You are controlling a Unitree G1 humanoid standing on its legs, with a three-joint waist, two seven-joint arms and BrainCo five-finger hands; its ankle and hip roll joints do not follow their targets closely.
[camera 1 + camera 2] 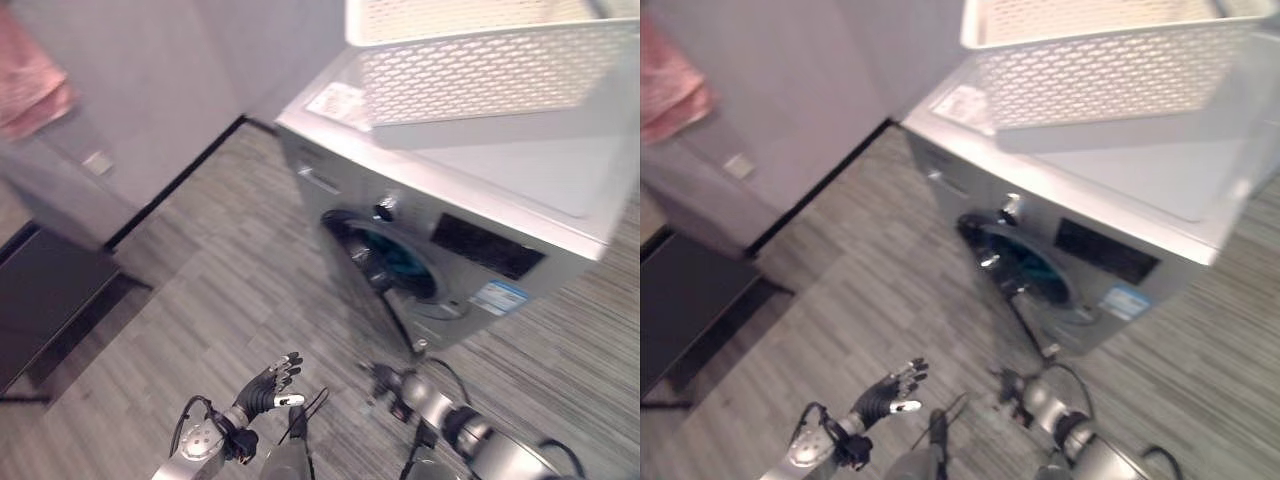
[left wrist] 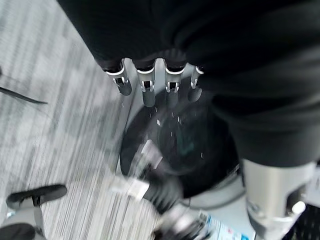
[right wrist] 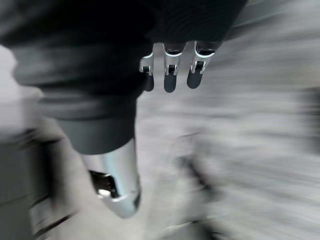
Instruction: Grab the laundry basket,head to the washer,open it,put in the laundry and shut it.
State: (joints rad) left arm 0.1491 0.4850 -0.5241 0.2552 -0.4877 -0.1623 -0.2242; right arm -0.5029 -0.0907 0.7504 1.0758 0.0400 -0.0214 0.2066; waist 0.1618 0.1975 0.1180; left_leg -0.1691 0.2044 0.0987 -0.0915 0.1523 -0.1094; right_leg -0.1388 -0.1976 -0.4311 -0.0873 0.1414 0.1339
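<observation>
A white perforated laundry basket (image 1: 480, 70) stands on top of the silver washer (image 1: 520, 180). The washer's round dark door (image 1: 375, 290) on the front looks ajar, with teal showing inside the drum (image 1: 402, 262). My left hand (image 1: 270, 385) hangs low over the floor, left of the washer, open with straight fingers (image 2: 149, 87) that point toward the door (image 2: 185, 145). My right hand (image 1: 388, 381) is low by the washer's bottom front corner, just under the door. Its fingers (image 3: 170, 75) are straight and hold nothing.
Grey wood-look floor (image 1: 220, 270) lies between me and the washer. A dark cabinet (image 1: 45, 300) stands at the left by the grey wall. A pink cloth (image 1: 30, 80) hangs at the upper left.
</observation>
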